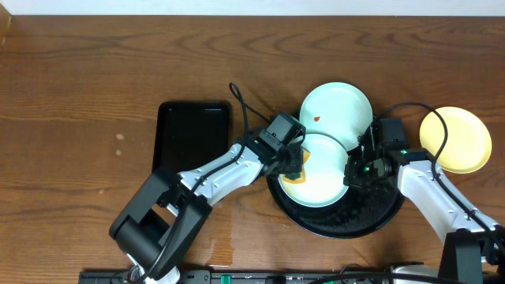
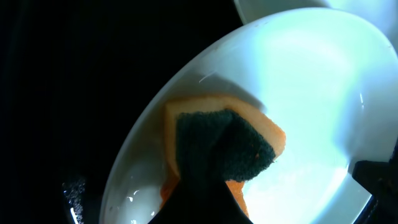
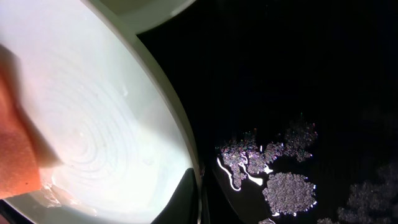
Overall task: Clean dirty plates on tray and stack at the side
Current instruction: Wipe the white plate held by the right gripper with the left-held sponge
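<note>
Clamping the half-covered sponge, left hand; right hand, largely cut off, pinched on mint plate rim.

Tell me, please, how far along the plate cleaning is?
Done, it seems: the yellow plate lies spotless on the table beside the round tray. In hand: the left end effector presses a sponge onto a mint plate while the right end effector pinches its rim. Left: the second mint plate, red-spotted, then stacking.
</note>
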Motion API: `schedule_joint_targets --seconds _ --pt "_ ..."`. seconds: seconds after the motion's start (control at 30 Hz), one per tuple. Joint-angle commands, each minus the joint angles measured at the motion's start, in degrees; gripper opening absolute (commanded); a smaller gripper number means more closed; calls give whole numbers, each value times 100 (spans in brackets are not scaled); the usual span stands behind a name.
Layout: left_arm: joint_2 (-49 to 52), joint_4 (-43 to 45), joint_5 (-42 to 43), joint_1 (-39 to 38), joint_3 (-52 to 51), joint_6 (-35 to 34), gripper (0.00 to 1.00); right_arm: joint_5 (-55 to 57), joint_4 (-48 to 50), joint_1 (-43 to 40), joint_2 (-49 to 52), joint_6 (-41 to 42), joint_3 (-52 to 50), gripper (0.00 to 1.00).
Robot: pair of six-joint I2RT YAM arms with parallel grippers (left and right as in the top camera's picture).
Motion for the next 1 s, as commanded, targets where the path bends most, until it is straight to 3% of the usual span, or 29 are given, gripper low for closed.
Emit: schedule_joint_targets --seconds 0.0,0.37,0.63,0.8,0.97 --pt "-299 -70 -350 31 103 179 7 111 -52 44 55 33 -37 1" --pt "-1482 -238 -688 151 111 662 8 109 -50 44 55 33 -37 1" --pt "-1762 -1091 -680 1051 111 660 8 107 -48 44 55 33 -37 2" --pt "-1759 -1215 103 1464 111 942 8 109 -46 44 55 33 -37 2" --pt "-1749 -1161 181 1283 109 960 7 109 -48 44 55 33 -37 2"
